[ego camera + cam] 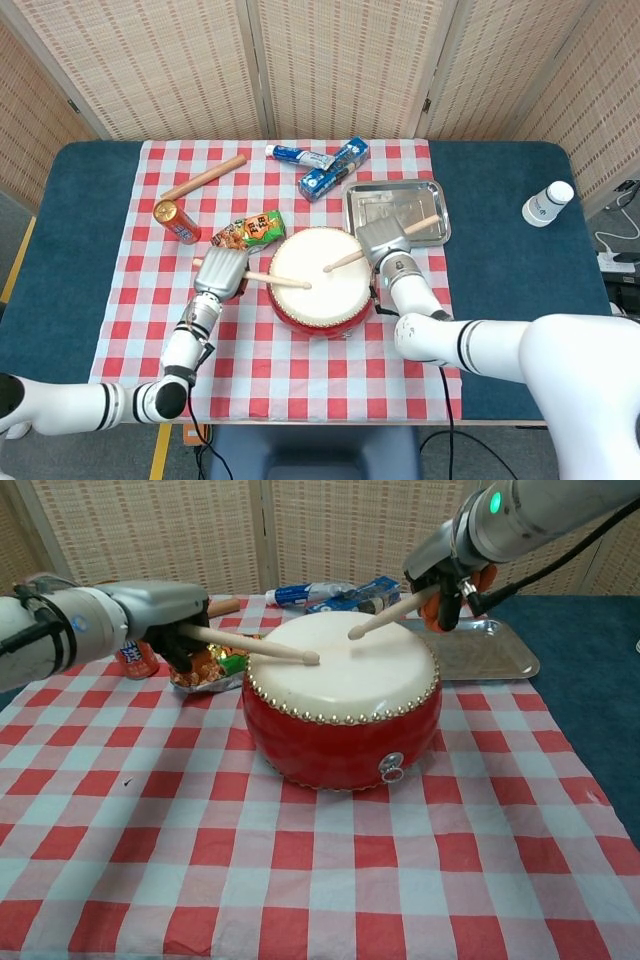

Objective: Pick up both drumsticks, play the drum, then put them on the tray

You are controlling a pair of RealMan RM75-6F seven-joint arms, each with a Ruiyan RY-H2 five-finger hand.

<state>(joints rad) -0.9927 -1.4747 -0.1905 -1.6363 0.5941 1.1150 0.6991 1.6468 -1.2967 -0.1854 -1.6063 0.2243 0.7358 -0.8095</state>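
From the head view, the left hand (222, 272) grips a drumstick (275, 279) whose tip lies over the drum (318, 280). The right hand (382, 240) holds the other drumstick (352, 256).

In the chest view, both tips sit at the drumhead; the tray (500, 650) lies far right.

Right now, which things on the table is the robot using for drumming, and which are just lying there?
For the job:
drum
left drumstick, in the left hand
right drumstick, in the right hand

Just lying about:
tray
soda can
snack bag
wooden stick
toothpaste tube
blue box
white bottle
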